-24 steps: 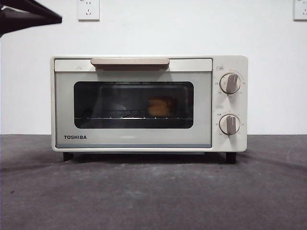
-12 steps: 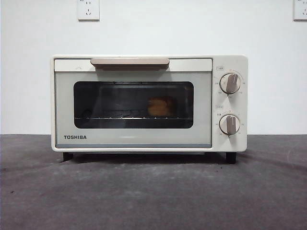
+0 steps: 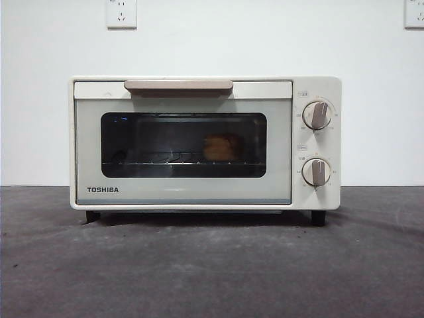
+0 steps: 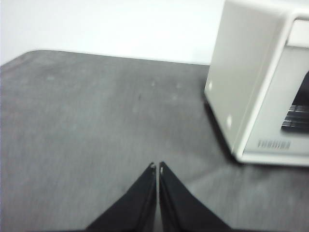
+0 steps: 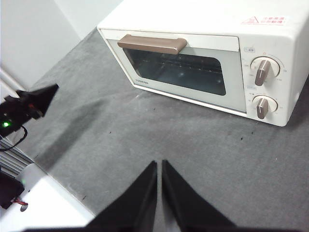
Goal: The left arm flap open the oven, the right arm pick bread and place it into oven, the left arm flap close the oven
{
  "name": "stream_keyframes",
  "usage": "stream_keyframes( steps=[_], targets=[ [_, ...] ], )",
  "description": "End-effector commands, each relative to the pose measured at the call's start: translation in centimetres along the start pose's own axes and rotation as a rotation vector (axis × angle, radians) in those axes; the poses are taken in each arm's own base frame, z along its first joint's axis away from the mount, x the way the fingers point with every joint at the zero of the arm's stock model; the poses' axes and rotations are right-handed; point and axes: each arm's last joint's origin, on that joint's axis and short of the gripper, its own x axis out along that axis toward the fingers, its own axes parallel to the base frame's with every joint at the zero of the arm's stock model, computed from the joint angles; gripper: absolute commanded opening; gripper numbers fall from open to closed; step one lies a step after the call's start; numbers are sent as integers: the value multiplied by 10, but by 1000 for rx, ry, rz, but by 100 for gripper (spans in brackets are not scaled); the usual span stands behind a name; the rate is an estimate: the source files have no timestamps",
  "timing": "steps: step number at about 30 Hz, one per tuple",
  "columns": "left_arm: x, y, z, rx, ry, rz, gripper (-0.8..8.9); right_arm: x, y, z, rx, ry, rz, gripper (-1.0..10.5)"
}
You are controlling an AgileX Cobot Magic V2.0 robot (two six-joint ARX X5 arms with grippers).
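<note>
The cream-white TOSHIBA oven (image 3: 199,142) stands on the dark table with its door shut and its beige handle (image 3: 178,85) at the top. The bread (image 3: 222,147) sits on the wire rack inside, seen through the dark window. My left gripper (image 4: 157,166) is shut and empty, hovering over the table beside the oven's side wall (image 4: 241,82). My right gripper (image 5: 159,163) is shut and empty, held high in front of the oven (image 5: 203,58). The left gripper also shows in the right wrist view (image 5: 41,99). Neither arm shows in the front view.
Two round knobs (image 3: 317,114) (image 3: 316,171) sit on the oven's right panel. Wall sockets (image 3: 122,13) are on the white wall behind. The table's edge and a white surface (image 5: 43,203) lie near the left arm's base.
The black arm tip at the front view's top left corner has left the picture. The oven and bread have not moved.
</note>
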Motion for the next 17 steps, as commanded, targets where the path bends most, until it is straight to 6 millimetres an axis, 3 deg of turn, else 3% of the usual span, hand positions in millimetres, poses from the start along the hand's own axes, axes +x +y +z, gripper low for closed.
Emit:
stream_keyframes(
  steps=[1,17],
  targets=[
    [2,0,-8,66,32,-1,20,-2,2,4,-13,-19,16,13],
    [2,0,-7,66,29,-1,20,-2,2,4,-13,-20,16,13]
  ],
)
